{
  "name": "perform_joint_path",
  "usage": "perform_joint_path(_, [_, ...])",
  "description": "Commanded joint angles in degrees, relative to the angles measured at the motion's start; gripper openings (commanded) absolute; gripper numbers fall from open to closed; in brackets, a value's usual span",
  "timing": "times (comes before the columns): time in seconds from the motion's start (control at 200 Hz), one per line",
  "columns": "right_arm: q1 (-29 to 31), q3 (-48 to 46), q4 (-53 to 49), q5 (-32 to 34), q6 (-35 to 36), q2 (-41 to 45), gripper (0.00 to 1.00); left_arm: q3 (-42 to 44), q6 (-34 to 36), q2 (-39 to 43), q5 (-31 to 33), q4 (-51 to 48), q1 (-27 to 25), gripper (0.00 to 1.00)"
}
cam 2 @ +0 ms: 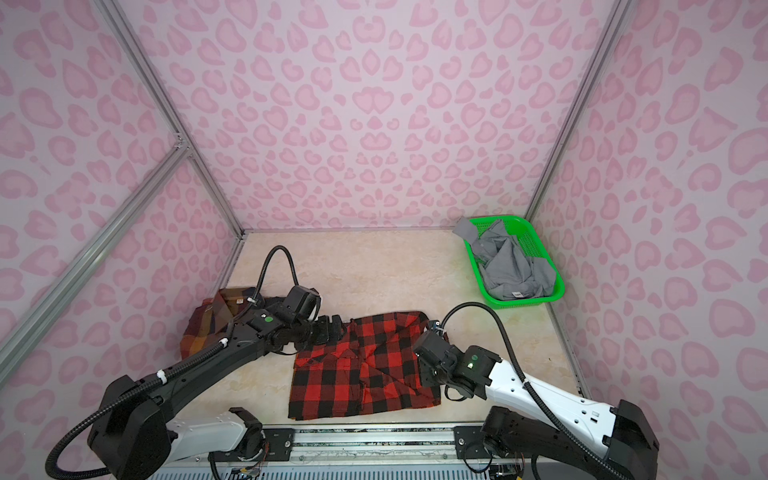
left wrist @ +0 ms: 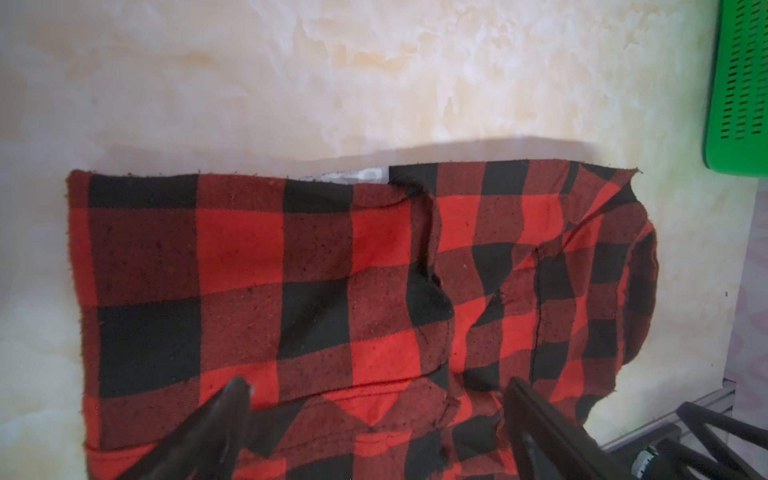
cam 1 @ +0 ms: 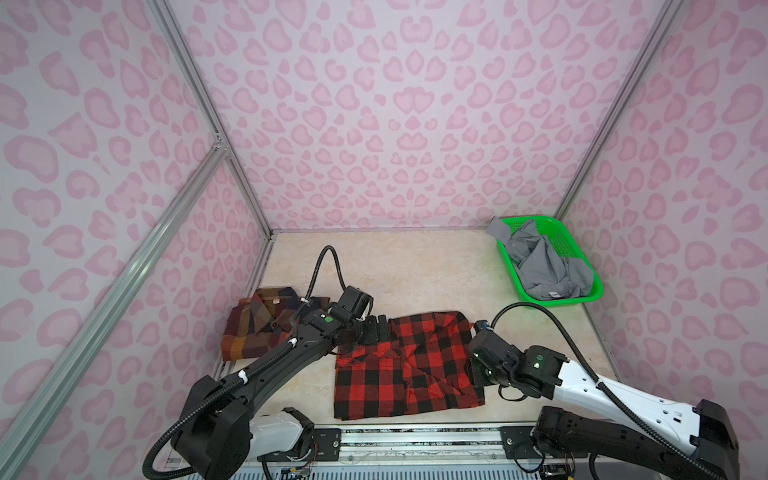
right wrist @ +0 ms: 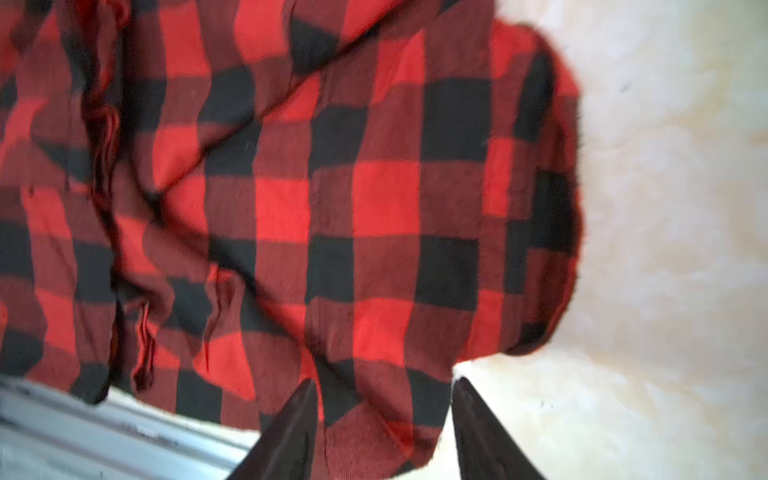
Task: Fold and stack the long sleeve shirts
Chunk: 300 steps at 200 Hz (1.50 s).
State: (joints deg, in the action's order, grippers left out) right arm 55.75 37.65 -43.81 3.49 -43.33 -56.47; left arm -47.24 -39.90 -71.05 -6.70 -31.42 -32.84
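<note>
The red-and-black check flannel (cam 1: 407,365) (cam 2: 365,365) lies partly folded mid-table, near the front edge. My left gripper (cam 1: 376,328) (cam 2: 332,328) hovers at its far left corner, open, with its fingers (left wrist: 232,399) spread wide above the cloth (left wrist: 316,282). My right gripper (cam 1: 476,374) (cam 2: 419,368) sits at the flannel's right edge, jaws apart, a fold of the cloth (right wrist: 374,415) lying loose between them (right wrist: 384,382). A folded brown-orange-navy plaid shirt (cam 1: 257,324) (cam 2: 203,328) rests at the left. A grey collared shirt (cam 1: 544,266) (cam 2: 511,266) is crumpled in the basket.
A green plastic basket (cam 1: 594,286) (cam 2: 559,286) (left wrist: 739,83) stands in the far right corner. Pink patterned walls close in three sides. A metal rail (cam 1: 415,444) runs along the front edge. Bare marbled tabletop (cam 1: 415,270) lies behind the flannel.
</note>
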Motion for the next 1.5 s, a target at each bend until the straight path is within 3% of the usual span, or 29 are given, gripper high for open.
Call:
perform_joint_path(0.0, [2.73, -2.56, 1.96, -3.63, 2.55, -1.37, 0.54, 1.54, -0.16, 2.65, -0.84, -1.02, 0.06, 0.97])
perform_joint_path(0.155, [6.05, -4.63, 4.48, -4.72, 2.9, -3.96, 0.53, 3.58, -0.35, 5.4, -0.34, -1.97, 0.08, 0.97])
perform_joint_path(0.54, [7.18, -6.88, 9.92, -7.79, 5.23, -9.55, 0.47, 5.32, -0.27, 6.36, 0.44, -2.02, 0.06, 0.97])
perform_joint_path(0.665, [7.36, -7.13, 12.08, -9.53, 5.36, -9.95, 0.35, 5.24, -0.09, 6.01, 0.47, -1.87, 0.14, 0.97])
perform_joint_path(0.86, [7.2, -4.46, 8.61, -5.67, 4.99, -9.63, 0.0, 5.86, 0.0, 5.79, 0.55, -1.31, 0.15, 0.97])
perform_joint_path(1.05, [3.73, -1.55, 5.31, 0.44, 4.98, -10.53, 0.0, 6.2, 0.09, 5.39, 0.29, -0.8, 0.14, 0.97])
perform_joint_path(1.21, [-4.99, -2.5, 7.66, -3.93, 6.46, -13.37, 0.0, 6.23, 0.44, 5.35, 0.55, -1.29, 0.14, 0.97])
perform_joint_path(1.325, [-5.76, -1.86, 9.28, -5.5, 7.07, -16.92, 0.0, 6.46, 0.7, 5.7, 0.97, -1.62, 0.17, 0.97])
perform_joint_path(1.495, [-5.78, -0.54, 8.13, -4.0, 6.34, -21.37, 0.15, 6.95, 0.79, 5.78, 0.71, -1.58, 0.15, 0.97])
